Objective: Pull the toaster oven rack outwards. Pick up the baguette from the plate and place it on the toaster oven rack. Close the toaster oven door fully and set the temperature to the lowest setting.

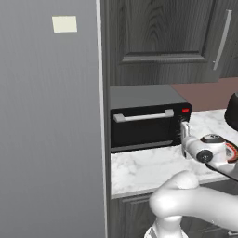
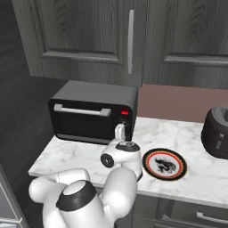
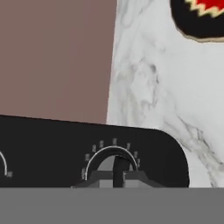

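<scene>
Fingers pinching black knob, black toaster oven, door shut

Glossy white rounded arm links, dark joint caps, pale claw

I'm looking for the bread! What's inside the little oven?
The oven has its door shut, and the dark glass hides whatever is inside. No bread is visible through it. The plate beside it has no bread on it.
</scene>
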